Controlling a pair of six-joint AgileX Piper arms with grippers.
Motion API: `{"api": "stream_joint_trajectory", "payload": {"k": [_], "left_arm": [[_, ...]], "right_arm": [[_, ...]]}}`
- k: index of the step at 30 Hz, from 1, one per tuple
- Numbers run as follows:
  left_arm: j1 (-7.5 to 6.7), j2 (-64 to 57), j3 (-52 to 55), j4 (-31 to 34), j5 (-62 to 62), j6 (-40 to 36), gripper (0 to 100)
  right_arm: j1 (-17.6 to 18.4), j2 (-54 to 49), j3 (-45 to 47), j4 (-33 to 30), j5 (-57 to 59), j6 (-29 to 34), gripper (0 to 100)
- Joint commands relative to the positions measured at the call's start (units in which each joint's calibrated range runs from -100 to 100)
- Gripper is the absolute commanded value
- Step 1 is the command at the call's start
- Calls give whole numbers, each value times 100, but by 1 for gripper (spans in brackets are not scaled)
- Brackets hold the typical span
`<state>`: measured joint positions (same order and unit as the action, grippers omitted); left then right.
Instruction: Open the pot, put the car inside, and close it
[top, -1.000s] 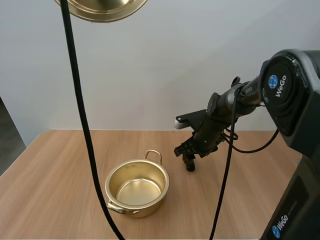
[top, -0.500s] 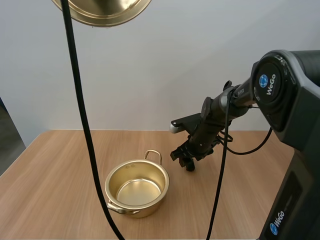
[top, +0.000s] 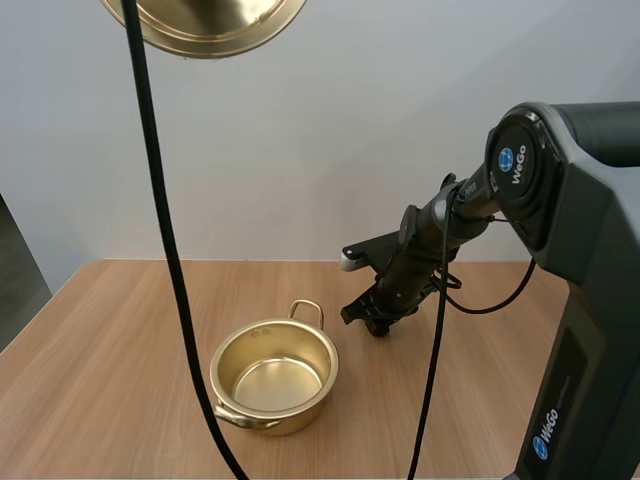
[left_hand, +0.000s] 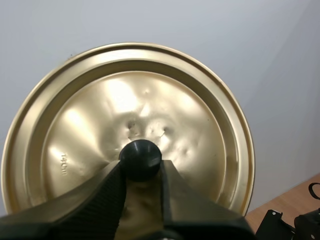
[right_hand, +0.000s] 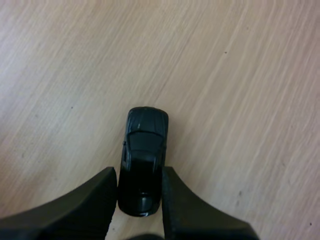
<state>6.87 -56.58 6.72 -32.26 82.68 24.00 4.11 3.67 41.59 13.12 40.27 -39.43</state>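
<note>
I see the light wooden counter (top: 120, 330) carrying the round golden metal pot (top: 275, 420), uncovered. My left hand (left_hand: 141, 167) holds the golden round lid (left_hand: 165, 115) high above, clamped on its black knob (left_hand: 140, 156). My right hand (right_hand: 139, 187) pinches the small black toy car (right_hand: 145, 145) low over the counter, just right of the pot.

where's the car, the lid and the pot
car (right_hand: 144, 150), right wrist view, on its roof
lid (left_hand: 150, 107), left wrist view, on its domed top
pot (top: 283, 420), high view, on its front wall
</note>
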Motion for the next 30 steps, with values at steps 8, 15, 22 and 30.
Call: {"api": "stream_joint_trajectory", "payload": {"k": [8, 15, 22, 30], "left_arm": [[0, 14, -1, 3, -2, -1, 0], [166, 7, -1, -9, -152, -167, 0], [332, 7, -1, -217, -247, -222, 0], [350, 7, -1, -277, -141, -222, 0]], "right_arm": [[-1, -834, 3, -180, -69, -139, 0], [-1, -2834, 3, 637, 1113, -830, 0], [-1, -3542, 17, 3014, 3998, -2363, 0], [508, -3279, 104, 3934, 4633, -2993, 0]]}}
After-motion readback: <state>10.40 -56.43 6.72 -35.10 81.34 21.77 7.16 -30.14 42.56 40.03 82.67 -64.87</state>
